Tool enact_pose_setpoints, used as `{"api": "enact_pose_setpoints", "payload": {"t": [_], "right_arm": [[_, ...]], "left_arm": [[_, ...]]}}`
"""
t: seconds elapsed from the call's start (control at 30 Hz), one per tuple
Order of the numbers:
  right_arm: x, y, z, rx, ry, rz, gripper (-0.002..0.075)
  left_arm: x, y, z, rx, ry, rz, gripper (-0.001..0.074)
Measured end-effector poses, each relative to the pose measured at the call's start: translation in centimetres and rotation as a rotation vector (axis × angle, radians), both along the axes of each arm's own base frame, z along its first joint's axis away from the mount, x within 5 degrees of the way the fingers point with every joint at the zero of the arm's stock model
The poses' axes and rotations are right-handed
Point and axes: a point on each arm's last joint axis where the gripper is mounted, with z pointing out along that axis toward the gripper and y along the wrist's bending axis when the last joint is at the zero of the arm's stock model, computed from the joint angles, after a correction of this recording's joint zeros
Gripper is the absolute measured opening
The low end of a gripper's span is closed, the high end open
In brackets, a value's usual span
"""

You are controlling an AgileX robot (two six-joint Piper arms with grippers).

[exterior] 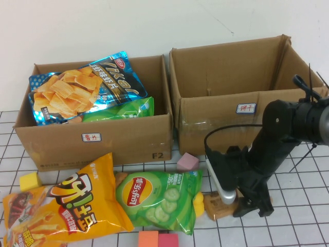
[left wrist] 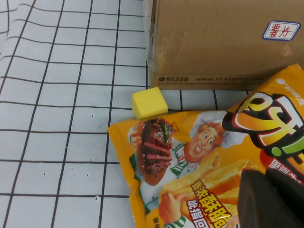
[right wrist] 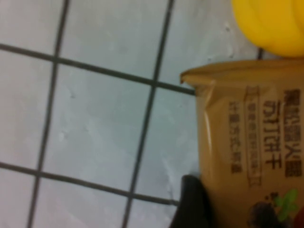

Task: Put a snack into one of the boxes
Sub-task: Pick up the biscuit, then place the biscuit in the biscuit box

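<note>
Item 1: right gripper [exterior: 245,206], low over the table in front of the right box [exterior: 234,118]. It sits directly over the brown cracker packet [exterior: 216,207], which lies flat on the gridded tablecloth [exterior: 303,226]; the packet's left end juts out from beneath the gripper. In the right wrist view the packet [right wrist: 251,147] fills one side, with a dark finger [right wrist: 192,204] at its edge. The fingers are spread, not pressed onto the packet.

Item 2: left gripper [left wrist: 273,199], seen only in the left wrist view as a dark mass above the orange fries bag [left wrist: 199,161]; the fingers are shut on nothing.

Item 3: left box [exterior: 97,136], holding a blue chip bag [exterior: 77,90] and a green bag [exterior: 121,109].

Item 4: loose snacks in front of the left box: orange fries bag [exterior: 61,208], green Lay's bag [exterior: 159,198].

Item 5: foam blocks: yellow [exterior: 30,181], pink [exterior: 187,161], orange [exterior: 148,239], magenta [exterior: 168,240].
</note>
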Motion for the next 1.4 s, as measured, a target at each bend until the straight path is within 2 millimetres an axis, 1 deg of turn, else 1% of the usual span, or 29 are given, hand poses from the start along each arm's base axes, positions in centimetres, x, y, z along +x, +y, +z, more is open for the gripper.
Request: {"api": "enact_pose_setpoints", "payload": {"t": [0.17, 0.4, 0.53, 0.67, 0.8, 0.93, 1.17, 1.27, 1.33, 1.4], "right_arm": [[-0.1, 0.0, 0.0, -0.002, 0.025, -0.017, 0.0468], [-0.2, 0.1, 0.2, -0.005, 0.058, -0.009, 0.0465], [-0.2, 0.2, 0.8, -0.006, 0.085, 0.008, 0.0464], [-0.5, 0.3, 1.6, -0.020, 0.154, 0.034, 0.0464], [-0.6, 0.1, 2.7, -0.075, 0.237, 0.002, 0.0464], [0.1, -0.1, 4.3, -0.130, 0.241, -0.082, 0.0464], [2.4, 0.0, 7.7, -0.160, 0.132, -0.305, 0.0464], [3.1, -0.1, 10.2, -0.150, 0.062, -0.405, 0.0464], [3.2, -0.2, 12.6, -0.114, 0.008, -0.461, 0.0464], [3.0, -0.3, 15.3, -0.062, -0.049, -0.510, 0.0464]], "left_arm": [[0.0, 0.0, 0.0, 0.000, 0.000, 0.000, -0.0001], [0.0, 0.0, 0.0, 0.000, 0.000, 0.000, -0.0001], [0.0, 0.0, 0.0, 0.000, 0.000, 0.000, -0.0001], [0.0, 0.0, 0.0, 0.000, 0.000, 0.000, -0.0001], [0.0, 0.0, 0.0, 0.000, 0.000, 0.000, -0.0001], [0.0, 0.0, 0.0, 0.000, -0.004, 0.000, -0.0001], [0.0, -0.1, 0.1, -0.018, -0.007, 0.000, -0.0001], [0.0, -0.1, 0.1, -0.018, -0.007, 0.000, -0.0001], [0.0, -0.1, 0.1, -0.018, -0.007, 0.000, -0.0001], [0.0, -0.1, 0.1, -0.018, -0.007, 0.000, -0.0001]]}}
